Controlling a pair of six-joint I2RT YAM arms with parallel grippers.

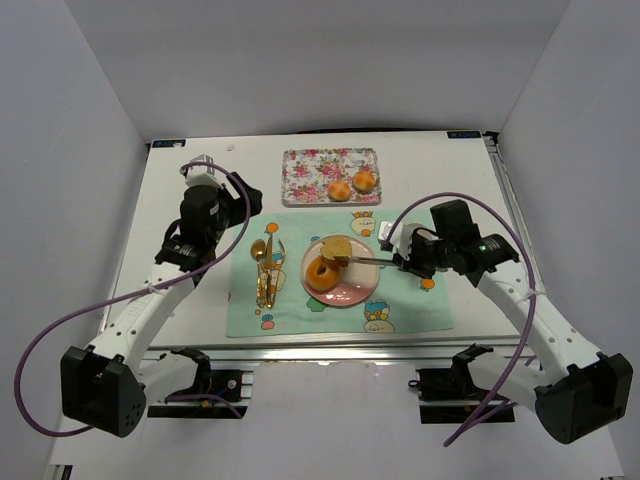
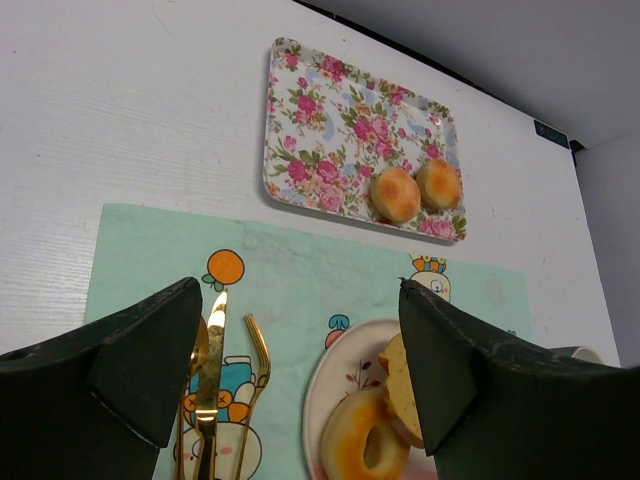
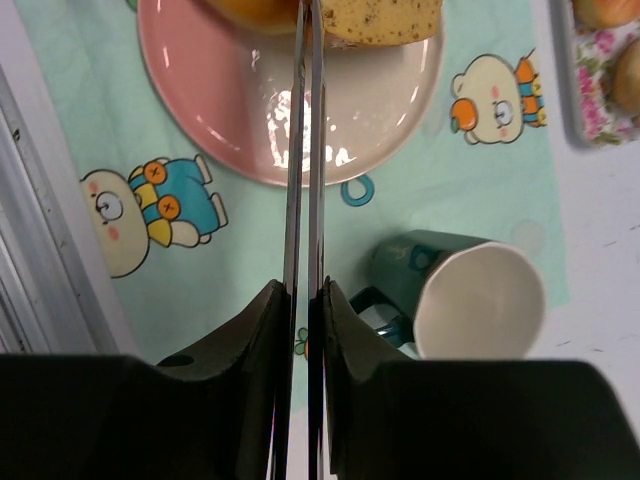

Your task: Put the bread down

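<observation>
A slice of bread [image 1: 338, 246] leans on a ring-shaped bun [image 1: 322, 273] on a pink plate [image 1: 350, 292]. My right gripper [image 1: 402, 262] is shut on thin metal tongs [image 1: 372, 262] whose tips reach the slice. In the right wrist view the tongs [image 3: 303, 150] run from my right gripper [image 3: 307, 290] up to the slice [image 3: 385, 18] at the plate's [image 3: 250, 120] far side. My left gripper [image 1: 250, 192] is open and empty above the placemat's back left; in the left wrist view it [image 2: 300, 340] frames the slice [image 2: 398, 385] and bun [image 2: 365, 440].
A floral tray [image 1: 310, 170] with two round rolls [image 1: 340, 190] stands behind the green placemat [image 1: 420, 310]. Gold cutlery [image 1: 264, 270] lies left of the plate. A green mug [image 3: 470, 295] stands upright to the right of the plate, close to my right gripper.
</observation>
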